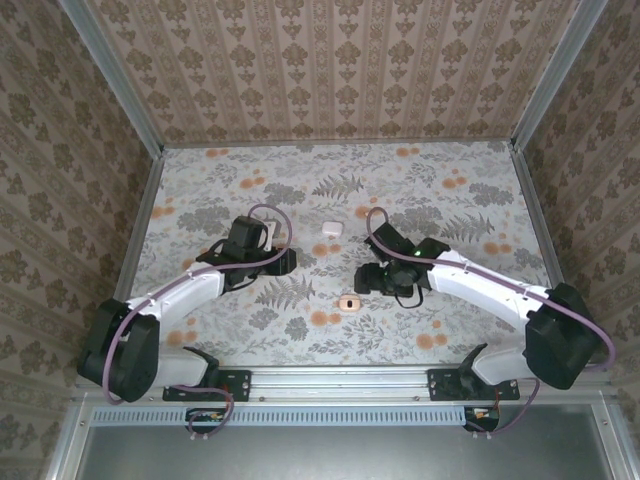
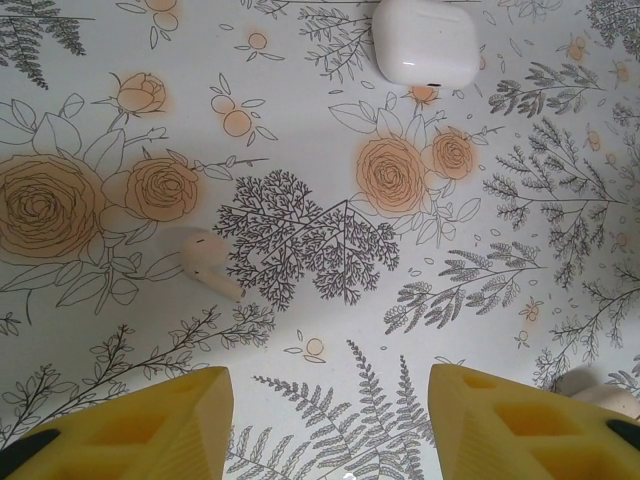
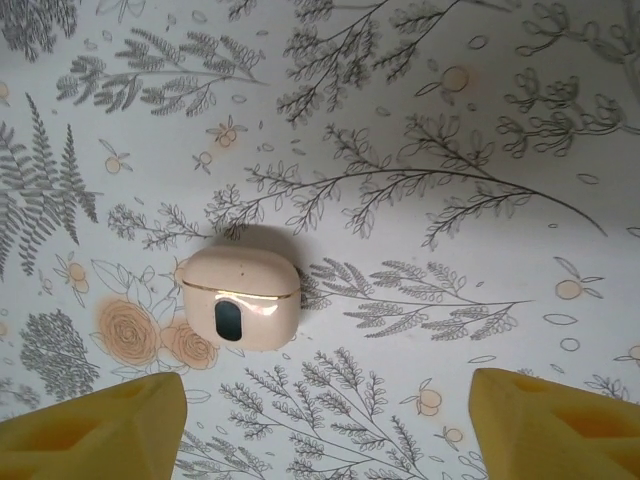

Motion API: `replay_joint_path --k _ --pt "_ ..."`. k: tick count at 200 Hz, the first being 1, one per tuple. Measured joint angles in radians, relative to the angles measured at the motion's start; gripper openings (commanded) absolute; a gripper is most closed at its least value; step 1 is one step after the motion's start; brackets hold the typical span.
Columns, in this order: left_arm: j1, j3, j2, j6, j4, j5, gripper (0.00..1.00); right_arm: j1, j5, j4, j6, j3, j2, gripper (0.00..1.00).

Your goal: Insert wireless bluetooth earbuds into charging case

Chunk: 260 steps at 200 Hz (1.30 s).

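Note:
The white charging case [image 1: 330, 229] lies shut on the floral tabletop, between and beyond the two arms. In the left wrist view the charging case [image 2: 425, 40] is at the top, well ahead of my fingers. One white earbud [image 2: 208, 262] lies on its side, left of centre. A pinkish-beige case [image 2: 598, 390] peeks out past the right yellow finger [image 2: 530, 425]. My left gripper [image 2: 330, 400] [image 1: 285, 262] is open over bare table, holding nothing. My right gripper [image 3: 328, 400] [image 1: 362, 280] is open too, with nothing between its fingers.
A shut pinkish-beige case [image 3: 240, 300] with a dark oval window and gold seam lies just ahead and left of the right gripper; from above, this pink case [image 1: 349, 302] sits near the table's front middle. Patterned walls [image 1: 90, 150] enclose the table on three sides.

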Motion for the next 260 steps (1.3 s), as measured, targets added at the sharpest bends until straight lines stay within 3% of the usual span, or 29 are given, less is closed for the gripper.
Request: replay_joint_path --k 62,155,193,260 --pt "0.002 -0.003 -0.015 0.022 -0.003 -0.008 0.54 0.132 0.056 0.001 0.136 0.101 0.210 0.83" --pt "0.050 -0.048 -0.087 0.050 -0.018 -0.004 0.55 0.150 0.080 -0.004 0.163 0.211 0.394 0.78" --pt "0.074 -0.068 -0.096 0.050 -0.019 -0.006 0.56 0.150 0.079 -0.003 0.163 0.211 0.444 0.71" --pt "0.077 -0.087 -0.157 0.057 0.007 0.008 0.55 0.149 0.084 -0.004 0.163 0.198 0.433 0.46"
